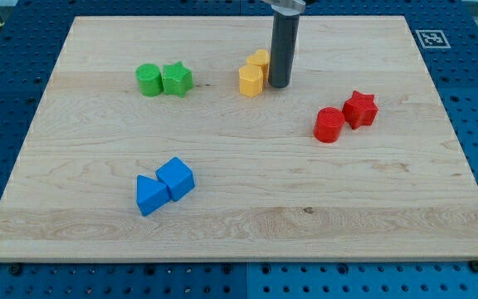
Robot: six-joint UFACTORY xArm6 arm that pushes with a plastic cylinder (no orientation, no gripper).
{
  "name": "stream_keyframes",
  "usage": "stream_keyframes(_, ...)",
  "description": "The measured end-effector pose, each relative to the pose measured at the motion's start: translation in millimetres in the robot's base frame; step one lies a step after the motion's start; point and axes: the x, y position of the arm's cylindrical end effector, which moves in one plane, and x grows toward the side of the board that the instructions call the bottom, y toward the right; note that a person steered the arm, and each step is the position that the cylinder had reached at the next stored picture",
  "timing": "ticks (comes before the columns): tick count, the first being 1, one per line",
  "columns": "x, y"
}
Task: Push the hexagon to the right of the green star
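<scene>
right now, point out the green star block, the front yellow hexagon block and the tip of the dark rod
green star block [177,79], camera view, top face
front yellow hexagon block [251,80], camera view, front side
my tip [279,85], camera view, rod's bottom end

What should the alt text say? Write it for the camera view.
My tip rests just right of two touching yellow blocks on a wooden board; the green star lies left, beside a green cylinder. Red and blue pairs sit lower.
</scene>
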Motion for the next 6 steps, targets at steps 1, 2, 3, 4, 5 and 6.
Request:
stream_keyframes(1,3,0)
stream_keyframes(2,6,-1)
stream_keyframes(3,6,-18)
stream_keyframes(4,6,-44)
stream_keyframes(5,6,-67)
stream_keyframes(6,6,-56)
